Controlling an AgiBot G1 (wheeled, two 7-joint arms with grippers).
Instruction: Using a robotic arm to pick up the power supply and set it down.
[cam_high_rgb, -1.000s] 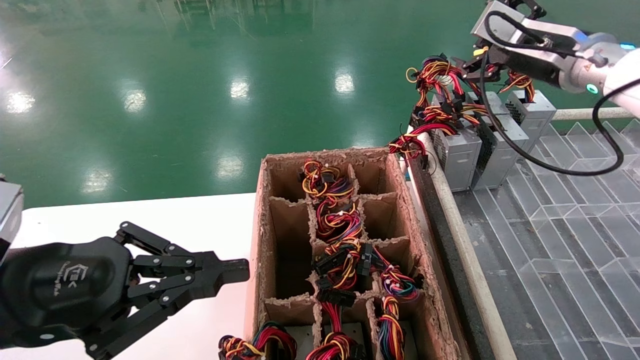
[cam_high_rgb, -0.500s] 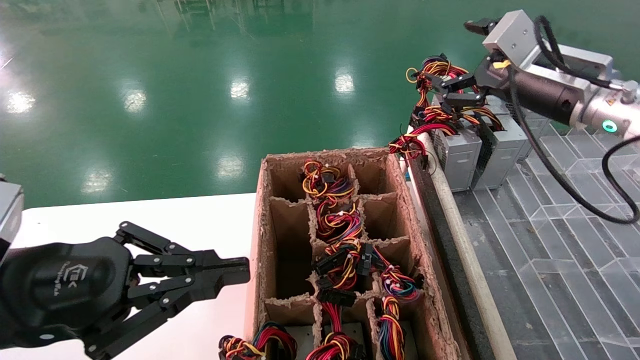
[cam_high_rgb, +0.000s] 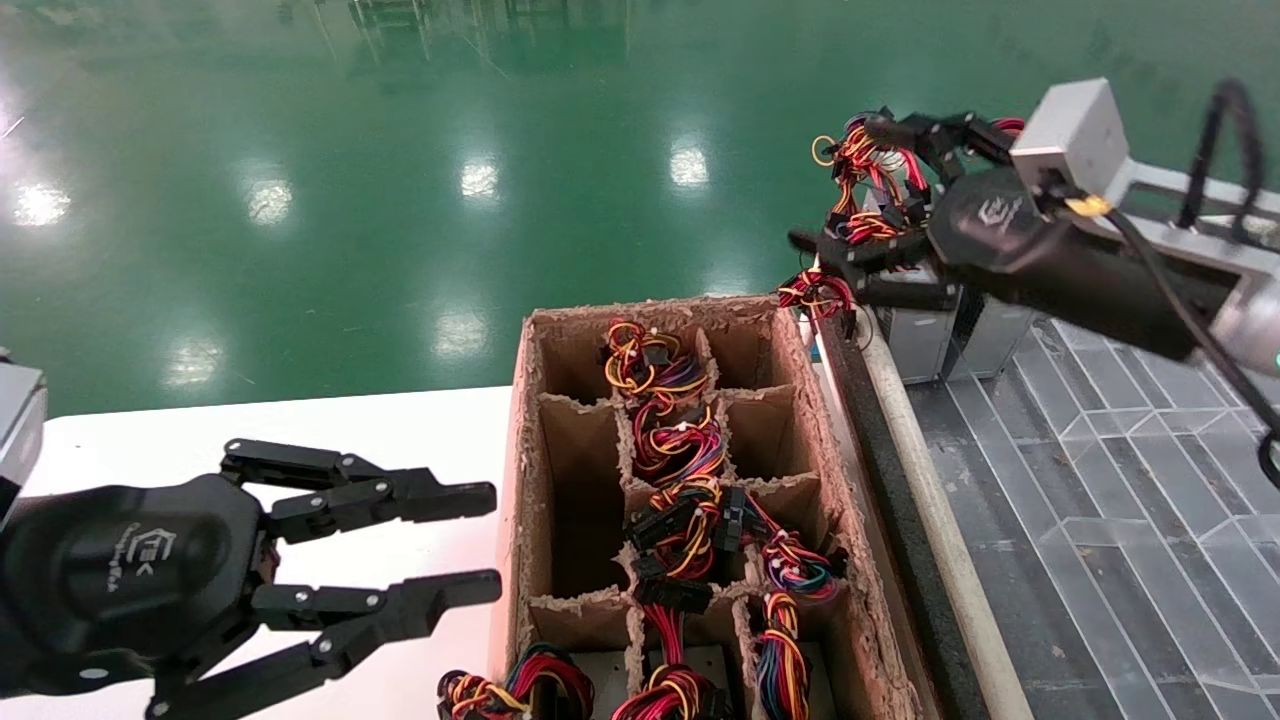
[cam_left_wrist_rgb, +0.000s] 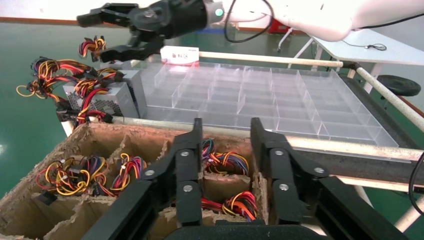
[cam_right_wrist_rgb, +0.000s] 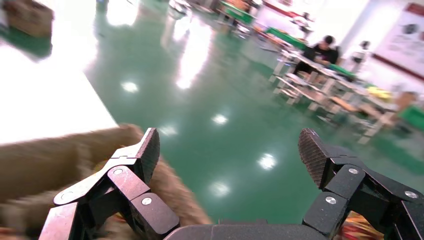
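The left gripper (cam_high_rgb: 480, 545) is held high over the white counter (cam_high_rgb: 420, 430), its jaws parted, with nothing between them. Just beside it the brown cardboard divider box (cam_high_rgb: 520, 440) is seen, with bundles of coloured wires (cam_high_rgb: 685, 460) lying in its middle compartments. Further right, the right gripper (cam_high_rgb: 845, 185) is raised above the far corner of the box, its jaws spread wide and empty. The power supply (cam_high_rgb: 915, 340) is found standing on the clear tray (cam_high_rgb: 1120, 470), partly hidden behind that gripper, its wire bunch (cam_high_rgb: 870, 185) spilling over the tray's rail.
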